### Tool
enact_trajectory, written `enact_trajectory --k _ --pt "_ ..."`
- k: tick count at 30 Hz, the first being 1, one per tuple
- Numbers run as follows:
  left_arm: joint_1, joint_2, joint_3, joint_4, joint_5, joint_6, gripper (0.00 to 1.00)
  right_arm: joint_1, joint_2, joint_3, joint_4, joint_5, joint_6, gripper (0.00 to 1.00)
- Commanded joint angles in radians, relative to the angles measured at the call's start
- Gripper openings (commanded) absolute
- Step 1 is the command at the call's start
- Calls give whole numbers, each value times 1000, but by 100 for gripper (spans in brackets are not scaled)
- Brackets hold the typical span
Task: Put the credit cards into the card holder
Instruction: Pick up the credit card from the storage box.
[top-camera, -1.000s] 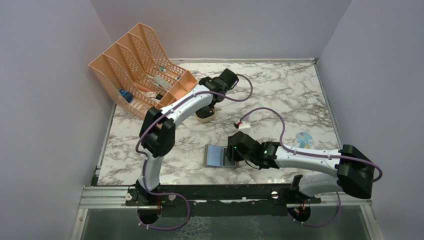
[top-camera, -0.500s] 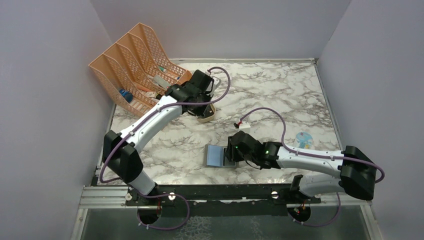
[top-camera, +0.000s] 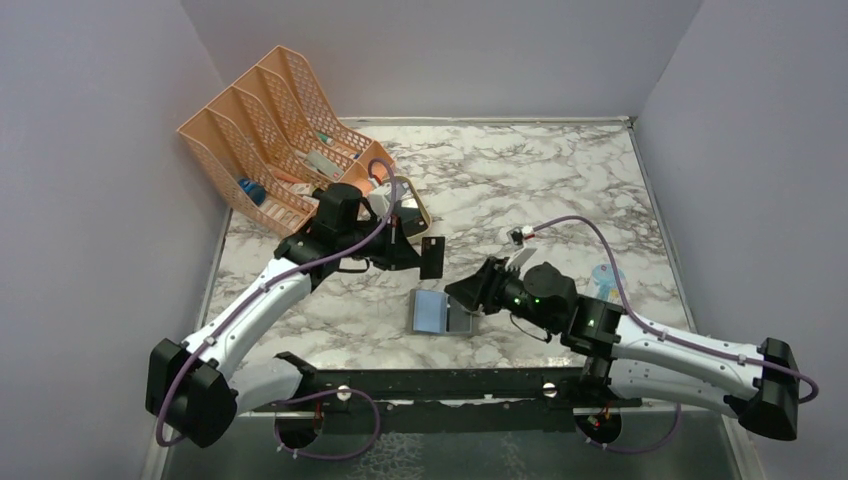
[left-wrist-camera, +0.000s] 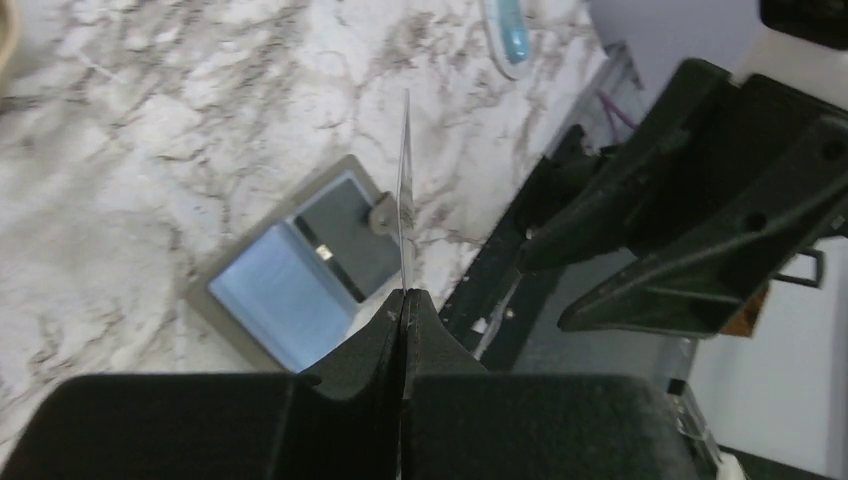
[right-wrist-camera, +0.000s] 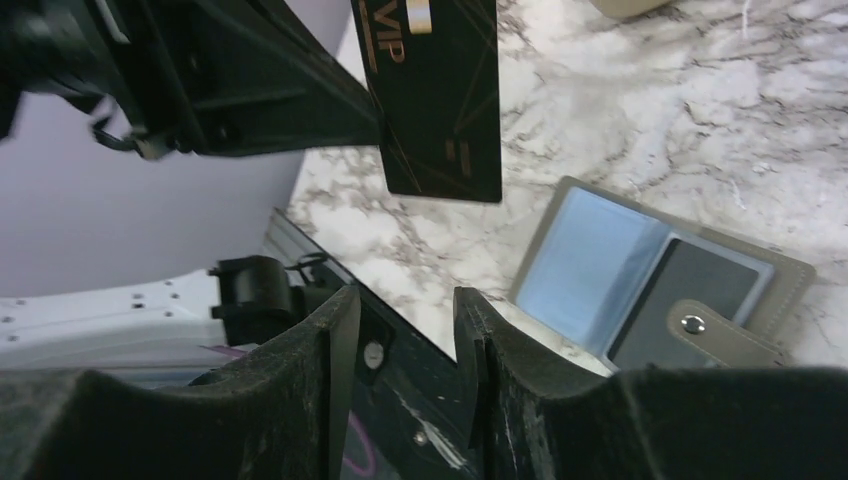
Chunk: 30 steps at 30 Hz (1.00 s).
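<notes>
The grey card holder (top-camera: 441, 312) lies open on the marble table near the front edge, blue-grey pockets up; it also shows in the left wrist view (left-wrist-camera: 300, 270) and the right wrist view (right-wrist-camera: 660, 275). My left gripper (top-camera: 415, 254) is shut on a black credit card (top-camera: 432, 257) and holds it in the air above and behind the holder. The card shows edge-on in the left wrist view (left-wrist-camera: 404, 200) and face-on, with gold "VIP" lettering, in the right wrist view (right-wrist-camera: 432, 95). My right gripper (top-camera: 462, 295) is open and empty, lifted just right of the holder.
A peach mesh file rack (top-camera: 280, 135) stands at the back left. A tan oval tray (top-camera: 415, 212) sits behind the left gripper. A small blue-and-white round object (top-camera: 607, 277) lies at the right. The black front rail (top-camera: 440, 385) runs along the near edge.
My left arm has swung from the tan tray toward the front, carrying the black card over toward the holder. My right gripper has lifted off the holder.
</notes>
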Motion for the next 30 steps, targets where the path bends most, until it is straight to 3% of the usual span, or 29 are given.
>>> enact_trajectory --k 1,8,13,19,24,30 --pt "13 -79 -80 215 271 -127 0 2 -55 -9 56 7 87 42" --pt "14 -149 -172 304 430 -159 0 1 -184 -67 74 40 157 56" --pt "14 -156 -187 352 467 -188 0 2 -178 -42 23 69 148 58" --pt "14 -157 -247 508 534 -280 0 2 -167 -34 76 14 136 54" --pt "14 -145 -253 524 561 -266 0 2 -193 -42 117 -19 124 40" --pt "14 -135 -271 582 567 -295 0 2 -187 -41 130 -42 123 39"
